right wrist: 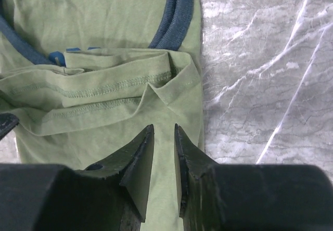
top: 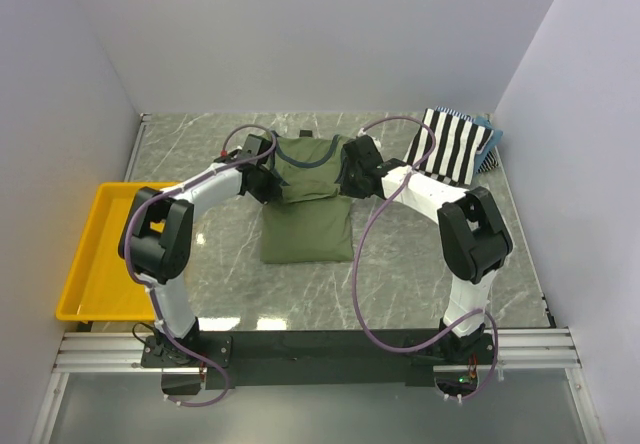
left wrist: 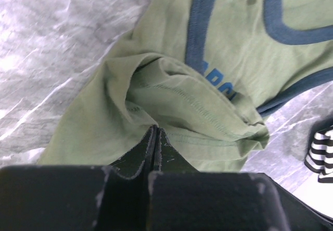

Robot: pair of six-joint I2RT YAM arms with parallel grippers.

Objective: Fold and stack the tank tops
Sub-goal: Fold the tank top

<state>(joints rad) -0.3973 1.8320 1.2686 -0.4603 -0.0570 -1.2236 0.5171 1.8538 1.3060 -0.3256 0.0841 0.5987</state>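
Observation:
The olive-green tank top [top: 305, 219] with navy trim lies in the middle of the table, neckline at the far end, its hem folded up over the chest. My left gripper [top: 268, 179] is at its left edge. In the left wrist view the gripper [left wrist: 155, 130] has its jaws pressed together at a bunched fold of the olive cloth [left wrist: 171, 101]. My right gripper [top: 350, 179] is at the right edge. In the right wrist view it [right wrist: 163, 132] is slightly open, empty, over the cloth [right wrist: 104, 101]. The black-and-white striped tank top [top: 455, 144] lies at the far right.
A yellow plastic tray [top: 80, 264] sits at the left table edge. White walls enclose the table on three sides. The striped top's edge shows at the right of the left wrist view [left wrist: 322, 148]. Bare marble lies right of the olive top [right wrist: 260, 75].

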